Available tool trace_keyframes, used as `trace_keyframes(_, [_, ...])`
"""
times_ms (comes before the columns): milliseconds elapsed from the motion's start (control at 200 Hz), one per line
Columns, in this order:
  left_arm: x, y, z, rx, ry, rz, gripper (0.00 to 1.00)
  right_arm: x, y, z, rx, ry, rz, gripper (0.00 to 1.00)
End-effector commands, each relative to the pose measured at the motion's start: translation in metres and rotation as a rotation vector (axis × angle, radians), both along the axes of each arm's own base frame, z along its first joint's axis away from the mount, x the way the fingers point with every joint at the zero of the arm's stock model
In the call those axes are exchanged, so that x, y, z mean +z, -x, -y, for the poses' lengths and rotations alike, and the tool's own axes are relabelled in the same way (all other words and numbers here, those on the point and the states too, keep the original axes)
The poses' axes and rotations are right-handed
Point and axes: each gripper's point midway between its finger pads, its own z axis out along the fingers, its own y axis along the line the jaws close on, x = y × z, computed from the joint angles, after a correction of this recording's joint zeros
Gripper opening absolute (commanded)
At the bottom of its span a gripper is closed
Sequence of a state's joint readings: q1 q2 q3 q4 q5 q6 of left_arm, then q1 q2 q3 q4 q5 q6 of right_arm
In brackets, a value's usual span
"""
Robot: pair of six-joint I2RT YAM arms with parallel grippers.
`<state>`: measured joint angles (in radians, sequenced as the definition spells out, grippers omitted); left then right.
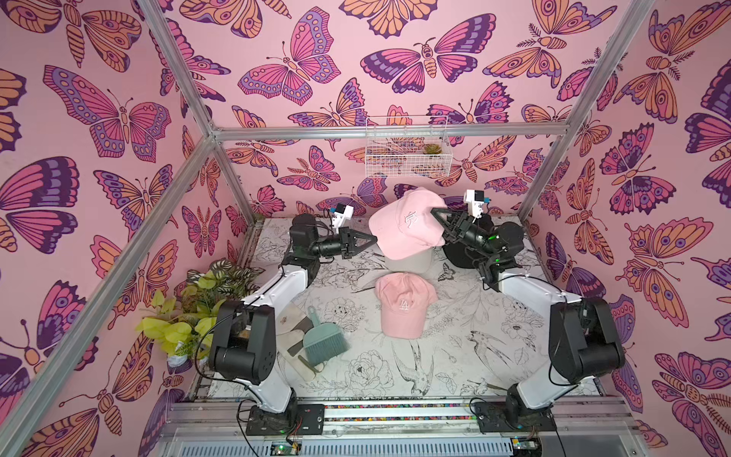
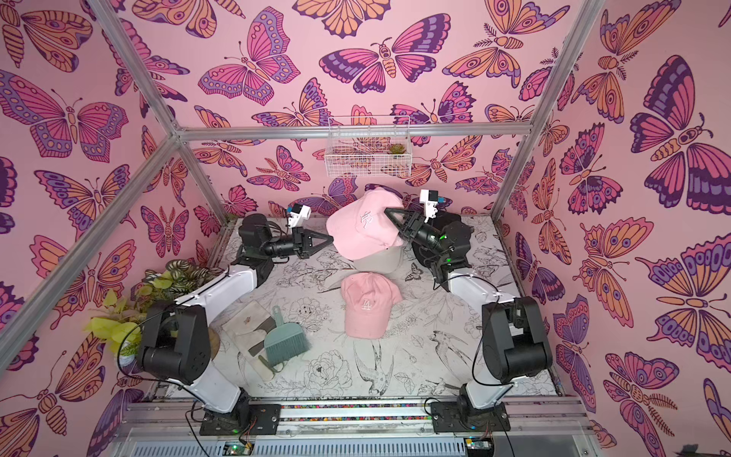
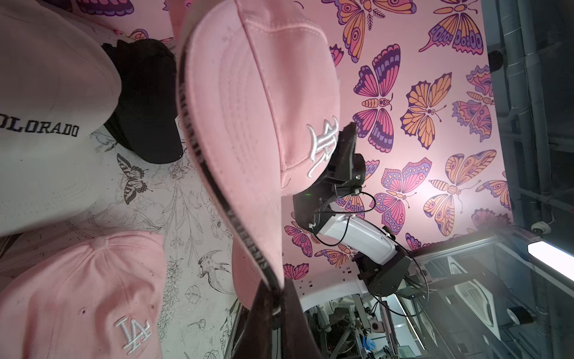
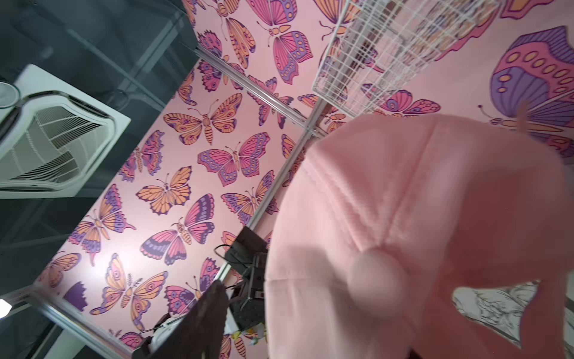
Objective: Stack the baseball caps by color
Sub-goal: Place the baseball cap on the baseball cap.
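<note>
A pink cap [image 1: 403,231] with a white monogram hangs in the air at the back of the table. My left gripper [image 1: 374,238] is shut on the rim of its brim [image 3: 273,289]. My right gripper [image 1: 433,209] is at the crown of that cap [image 4: 419,217]. One finger [image 4: 211,307] stands clear of the fabric and the other is hidden behind it. A second pink cap [image 1: 401,306] lies flat mid-table. A cream "COLORADO" cap [image 3: 46,108] sits under the lifted one. A black cap [image 3: 146,102] lies to the right of it.
A teal hand brush [image 1: 324,340] and a pale cloth [image 1: 294,316] lie front left by my left arm. A leafy plant [image 1: 190,312] fills the left edge. A white wire basket [image 1: 407,148] hangs on the back wall. Metal frame posts stand at the corners.
</note>
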<state>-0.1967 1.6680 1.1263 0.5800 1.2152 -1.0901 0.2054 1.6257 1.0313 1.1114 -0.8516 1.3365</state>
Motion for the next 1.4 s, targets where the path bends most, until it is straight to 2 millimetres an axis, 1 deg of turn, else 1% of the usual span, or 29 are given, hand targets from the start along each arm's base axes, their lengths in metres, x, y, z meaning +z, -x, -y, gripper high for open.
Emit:
trace_keyframes(0, [-0.004, -0.009, -0.002, 0.009, 0.001, 0.011, 0.00, 0.048, 0.038, -0.008, 0.095, -0.026, 0.171, 0.55])
trace_keyframes(30, [-0.005, -0.011, -0.002, 0.012, 0.000, 0.006, 0.00, 0.046, 0.039, -0.009, 0.098, -0.024, 0.171, 0.53])
trace_keyframes(35, [-0.006, -0.011, -0.002, 0.011, -0.001, 0.004, 0.00, 0.052, 0.044, -0.008, 0.098, -0.026, 0.188, 0.53])
trace_keyframes(45, [-0.007, -0.012, -0.002, 0.012, -0.001, 0.001, 0.00, 0.057, 0.048, -0.008, 0.098, -0.027, 0.200, 0.52])
trace_keyframes(75, [-0.008, -0.013, -0.002, 0.013, -0.002, -0.002, 0.00, 0.059, 0.051, -0.009, 0.101, -0.024, 0.208, 0.51])
trace_keyframes(140, [-0.011, -0.015, -0.001, 0.015, -0.004, -0.010, 0.00, 0.058, 0.054, -0.011, 0.105, -0.008, 0.214, 0.47])
trace_keyframes(280, [-0.014, -0.016, -0.002, 0.013, -0.008, -0.014, 0.00, 0.050, 0.052, -0.012, 0.089, 0.029, 0.208, 0.36])
trace_keyframes(315, [-0.015, -0.017, -0.002, 0.013, -0.011, -0.015, 0.00, 0.049, 0.052, -0.012, 0.086, 0.033, 0.207, 0.32])
trace_keyframes(385, [-0.017, -0.016, -0.001, 0.007, -0.012, -0.017, 0.00, 0.050, 0.051, -0.012, 0.078, 0.038, 0.210, 0.20])
trace_keyframes(441, [-0.020, -0.016, -0.001, 0.004, -0.014, -0.018, 0.00, 0.050, 0.049, -0.011, 0.067, 0.045, 0.212, 0.13])
trace_keyframes(496, [-0.023, -0.017, -0.001, 0.006, -0.019, -0.017, 0.00, 0.048, 0.047, -0.012, 0.056, 0.065, 0.210, 0.02])
trace_keyframes(516, [-0.024, -0.018, -0.001, 0.010, -0.022, -0.013, 0.00, 0.047, 0.046, -0.012, 0.052, 0.076, 0.210, 0.00])
trace_keyframes(576, [-0.033, -0.023, -0.006, 0.038, -0.045, -0.020, 0.00, 0.042, 0.046, -0.014, 0.046, 0.122, 0.223, 0.00])
trace_keyframes(611, [-0.040, -0.026, -0.009, 0.068, -0.069, -0.025, 0.09, 0.038, 0.046, -0.014, 0.044, 0.166, 0.242, 0.00])
trace_keyframes(741, [-0.066, -0.037, -0.026, 0.211, -0.218, -0.006, 0.46, 0.011, 0.048, -0.019, 0.056, 0.358, 0.289, 0.00])
trace_keyframes(776, [-0.067, -0.036, -0.030, 0.244, -0.249, 0.023, 0.59, 0.003, 0.050, -0.020, 0.067, 0.403, 0.299, 0.00])
trace_keyframes(826, [-0.067, -0.038, -0.038, 0.303, -0.288, 0.062, 0.75, -0.004, 0.052, -0.020, 0.068, 0.459, 0.337, 0.00])
trace_keyframes(846, [-0.066, -0.038, -0.041, 0.326, -0.302, 0.083, 0.83, -0.008, 0.053, -0.020, 0.070, 0.480, 0.340, 0.00])
trace_keyframes(871, [-0.065, -0.038, -0.044, 0.347, -0.320, 0.106, 0.91, -0.012, 0.054, -0.020, 0.072, 0.505, 0.358, 0.00])
trace_keyframes(906, [-0.061, -0.037, -0.048, 0.374, -0.338, 0.141, 0.99, -0.017, 0.056, -0.020, 0.077, 0.537, 0.385, 0.00])
trace_keyframes(1011, [-0.047, -0.032, -0.052, 0.388, -0.362, 0.242, 1.00, -0.032, 0.064, -0.023, 0.111, 0.632, 0.442, 0.00])
trace_keyframes(1061, [-0.038, -0.026, -0.050, 0.370, -0.363, 0.302, 1.00, -0.034, 0.068, -0.026, 0.131, 0.670, 0.478, 0.00])
trace_keyframes(1151, [-0.024, -0.015, -0.046, 0.323, -0.363, 0.420, 1.00, -0.039, 0.086, -0.035, 0.211, 0.741, 0.551, 0.00])
trace_keyframes(1201, [-0.017, -0.006, -0.043, 0.292, -0.365, 0.497, 1.00, -0.046, 0.104, -0.042, 0.281, 0.787, 0.607, 0.00])
trace_keyframes(1292, [-0.005, 0.012, -0.036, 0.235, -0.369, 0.646, 1.00, -0.056, 0.141, -0.052, 0.414, 0.855, 0.778, 0.00])
trace_keyframes(1392, [0.008, 0.045, -0.022, 0.104, -0.316, 0.808, 1.00, -0.072, 0.184, -0.057, 0.564, 0.883, 0.970, 0.00])
